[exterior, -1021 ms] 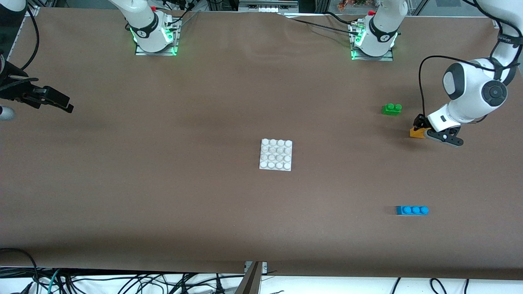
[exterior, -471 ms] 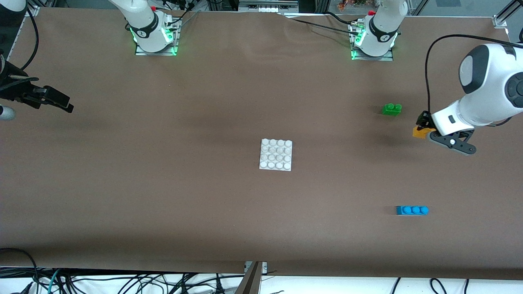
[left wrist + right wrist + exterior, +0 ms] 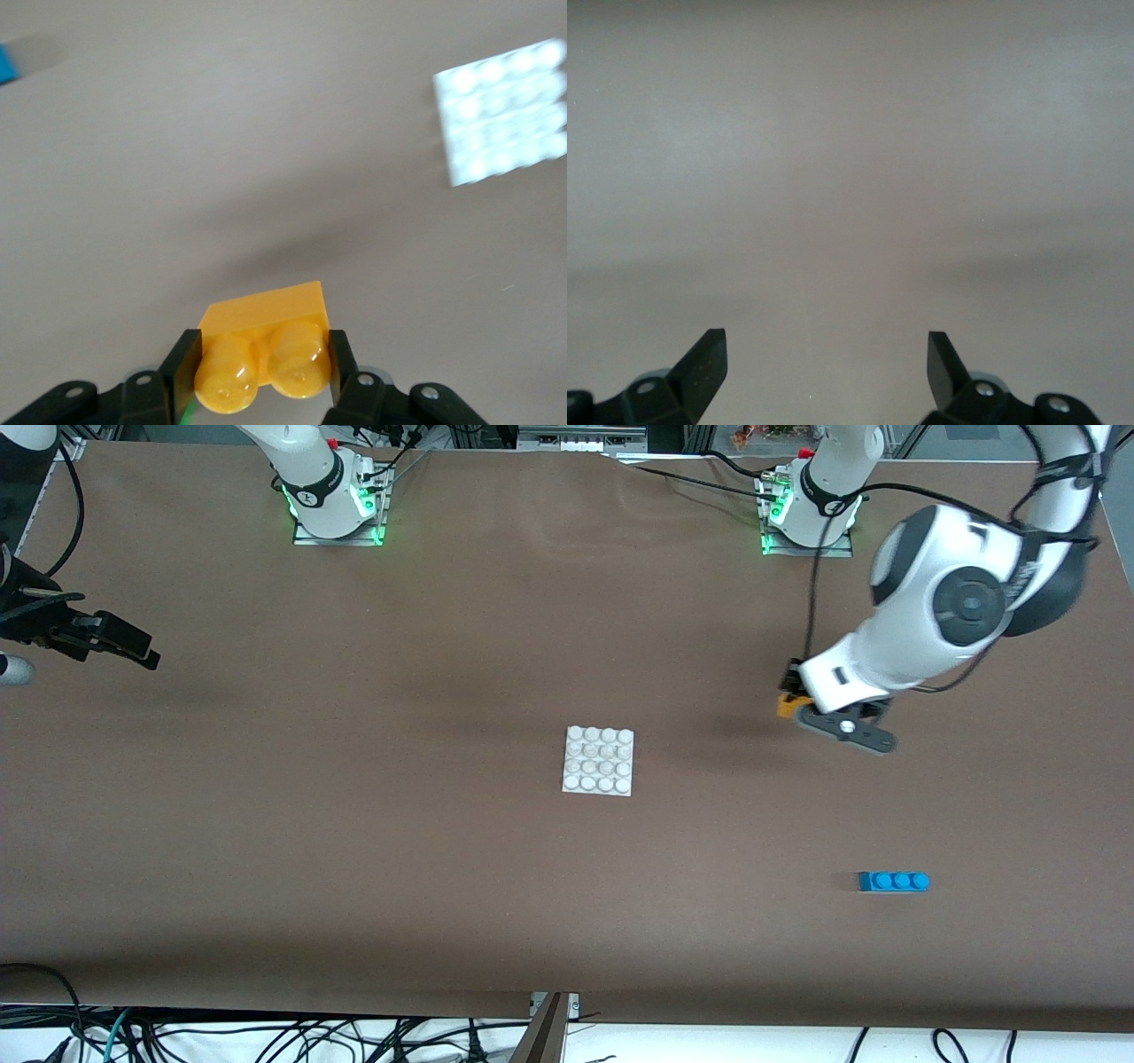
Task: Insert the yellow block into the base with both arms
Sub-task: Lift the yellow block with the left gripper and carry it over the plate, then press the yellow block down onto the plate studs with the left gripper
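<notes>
My left gripper (image 3: 797,701) is shut on the yellow block (image 3: 785,707) and holds it in the air over bare table, between the base and the left arm's end. In the left wrist view the yellow block (image 3: 262,352) sits between the black fingers of the left gripper (image 3: 260,370), with its two studs facing the camera. The white base (image 3: 598,761) lies flat at the table's middle and also shows in the left wrist view (image 3: 500,111). My right gripper (image 3: 133,648) waits at the right arm's end of the table, open and empty (image 3: 826,356).
A blue three-stud brick (image 3: 893,881) lies nearer the front camera, toward the left arm's end; its corner shows in the left wrist view (image 3: 4,62). The green brick is hidden under the left arm. Cables hang along the table's near edge.
The left arm has lifted the yellow block off the table and carried it toward the base. It now covers the green brick. The right arm has not moved.
</notes>
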### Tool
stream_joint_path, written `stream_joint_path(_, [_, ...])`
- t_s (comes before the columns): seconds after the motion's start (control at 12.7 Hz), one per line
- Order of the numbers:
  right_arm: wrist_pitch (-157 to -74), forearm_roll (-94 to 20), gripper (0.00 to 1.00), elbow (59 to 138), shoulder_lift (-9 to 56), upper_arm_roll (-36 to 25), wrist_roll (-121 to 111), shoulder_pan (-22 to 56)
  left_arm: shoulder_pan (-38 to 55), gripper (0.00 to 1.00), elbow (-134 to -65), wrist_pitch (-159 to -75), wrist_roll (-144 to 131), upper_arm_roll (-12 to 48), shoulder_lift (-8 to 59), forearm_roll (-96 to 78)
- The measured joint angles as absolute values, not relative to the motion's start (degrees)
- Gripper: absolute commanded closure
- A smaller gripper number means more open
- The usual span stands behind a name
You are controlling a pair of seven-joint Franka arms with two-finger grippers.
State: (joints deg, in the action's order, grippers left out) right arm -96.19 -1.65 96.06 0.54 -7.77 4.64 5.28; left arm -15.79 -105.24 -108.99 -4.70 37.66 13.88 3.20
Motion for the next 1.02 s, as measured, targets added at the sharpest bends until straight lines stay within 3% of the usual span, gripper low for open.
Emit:
stream_joint_path(0.31, [-96.20, -1.64, 0.00, 96.11, 0.55, -7.77, 4.63, 5.28, -2.26, 0.55, -94.01, -109.43, -19.16, 36.38, 26.84, 4.12])
stream_joint_path(0.63, [-96.20, -1.62, 0.00, 96.12, 0.56, -7.77, 4.62, 5.29, 10.76, 0.55, -84.13, -111.66, -29.45, 29.47, 38.48, 9.50])
stream_joint_path(1.02, [-96.21, -1.62, 0.00, 96.13, 0.57, -7.76, 4.62, 5.29, 19.04, 0.55, -81.00, -119.65, -35.86, 24.41, 44.13, 9.84])
